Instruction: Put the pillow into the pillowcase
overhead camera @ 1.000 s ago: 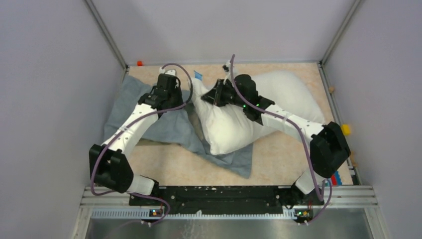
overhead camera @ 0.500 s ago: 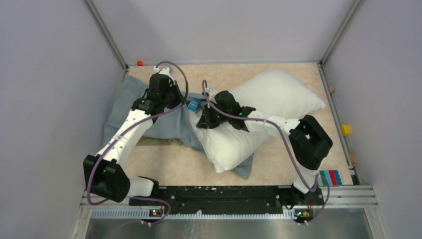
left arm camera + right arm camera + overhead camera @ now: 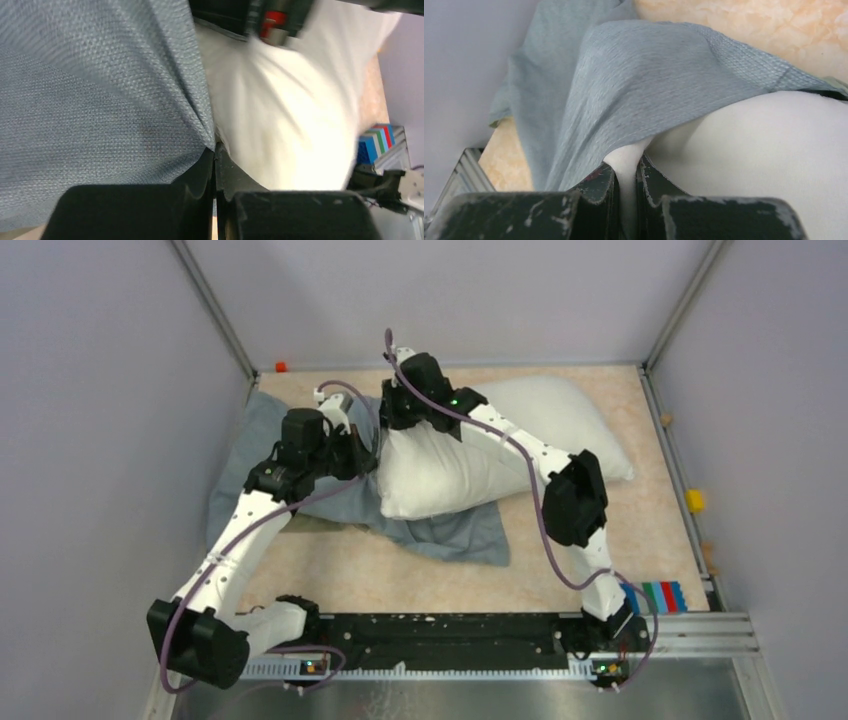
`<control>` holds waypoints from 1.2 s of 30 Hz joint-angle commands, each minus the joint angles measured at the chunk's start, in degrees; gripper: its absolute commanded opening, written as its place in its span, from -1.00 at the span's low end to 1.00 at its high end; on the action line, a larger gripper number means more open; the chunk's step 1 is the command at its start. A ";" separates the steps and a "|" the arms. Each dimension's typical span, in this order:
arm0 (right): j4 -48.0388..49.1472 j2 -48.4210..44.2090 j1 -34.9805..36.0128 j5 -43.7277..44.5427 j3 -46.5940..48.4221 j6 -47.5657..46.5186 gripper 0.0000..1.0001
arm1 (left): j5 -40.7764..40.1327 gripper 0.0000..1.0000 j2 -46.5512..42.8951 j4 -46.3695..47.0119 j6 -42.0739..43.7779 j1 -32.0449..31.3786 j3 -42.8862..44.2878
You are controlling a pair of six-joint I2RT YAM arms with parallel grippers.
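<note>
Fingers: left gripper pinches pillowcase edge, right gripper pinches pillow corner | Relation: raised case edge drapes over that corner, pillow's long axis running rightward | Next: likely push corner leftward, inside.

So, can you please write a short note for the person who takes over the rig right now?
The left claw is shut on an edge of the pillowcase, holding it lifted.
The right claw is shut on a corner of the pillow.
The pillow lies partly on the pillowcase; grey cloth drapes over the gripped corner.
Done: both grasps.
To do: push nearly the whole pillow inside.
</note>
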 commanded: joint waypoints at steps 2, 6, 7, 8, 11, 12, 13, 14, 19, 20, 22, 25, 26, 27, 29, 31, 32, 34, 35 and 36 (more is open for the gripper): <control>8.80 5.34 -1.44 8.87 -1.87 3.11 -1.00 | 11.01 -1.00 -2.88 -7.24 0.60 -0.57 2.34; 14.51 5.61 -1.62 15.64 -8.49 6.70 -1.00 | 11.64 -1.00 -3.88 -7.35 -1.63 -0.57 2.69; 15.25 5.17 -1.57 16.52 -9.67 7.07 -1.00 | 11.68 -1.00 -3.76 -7.28 -2.09 -0.58 2.56; 16.00 4.15 -1.60 16.80 -11.08 7.03 -1.00 | 11.62 -1.00 -3.57 -7.21 -2.49 -0.58 2.26; 15.64 -0.77 -1.74 14.72 -12.49 6.48 -0.69 | 9.22 -1.00 -2.94 -7.04 -3.23 -0.54 0.38; 14.86 -2.42 -1.71 12.43 -12.05 6.07 -0.43 | 8.24 -1.00 -2.77 -6.72 -3.41 -0.58 -0.29; 14.19 -4.27 -1.71 10.28 -11.72 5.51 -0.19 | 7.37 -1.00 -2.56 -6.51 -3.67 -0.51 -0.80; 13.21 -5.85 -1.70 8.00 -10.91 4.92 -0.02 | 6.82 -1.00 -2.30 -6.34 -3.86 -0.47 -1.10; 4.96 -12.57 -1.45 1.39 -10.36 2.68 0.22 | 5.19 -1.00 -1.77 -4.55 -5.11 -0.41 -1.73; 4.21 -14.23 -1.40 0.49 -11.67 2.11 0.25 | 5.19 -1.00 -1.86 -3.91 -5.32 -0.41 -1.98; 3.09 -18.43 -1.06 0.00 -15.55 0.32 0.30 | 5.53 -1.00 -2.14 -2.48 -5.62 -0.40 -2.51; 0.75 -25.35 0.03 2.58 -22.13 -4.14 0.38 | 5.83 -1.00 -2.19 -1.56 -5.64 -0.41 -2.77; -0.36 -27.71 1.02 4.36 -24.58 -6.64 0.41 | 5.88 -1.00 -2.05 -1.53 -5.48 -0.41 -2.73; -1.35 -29.38 2.32 6.61 -26.86 -8.72 0.49 | 5.96 -1.00 -2.06 -1.53 -5.31 -0.41 -2.69; -2.70 -32.12 5.80 11.30 -31.65 -12.55 0.55 | 6.00 -1.00 -1.95 -1.45 -5.02 -0.41 -2.72; -1.14 -33.86 9.28 15.52 -37.30 -14.59 0.57 | 6.02 -1.00 -1.79 -1.36 -4.74 -0.39 -2.76; 0.43 -34.43 10.88 17.40 -40.20 -15.09 0.59 | 5.97 -1.00 -1.67 -1.24 -4.66 -0.34 -2.77; 4.11 -34.76 13.98 20.47 -45.04 -15.51 0.61 | 5.98 -1.00 -1.37 -0.97 -4.63 -0.30 -2.98; 6.11 -34.37 15.68 22.39 -47.10 -15.65 0.63 | 6.02 -1.00 -1.11 -0.93 -4.63 -0.32 -2.91; 8.29 -33.35 17.24 24.39 -48.59 -15.72 0.65 | 6.23 -1.00 -0.95 -0.83 -4.70 -0.32 -2.87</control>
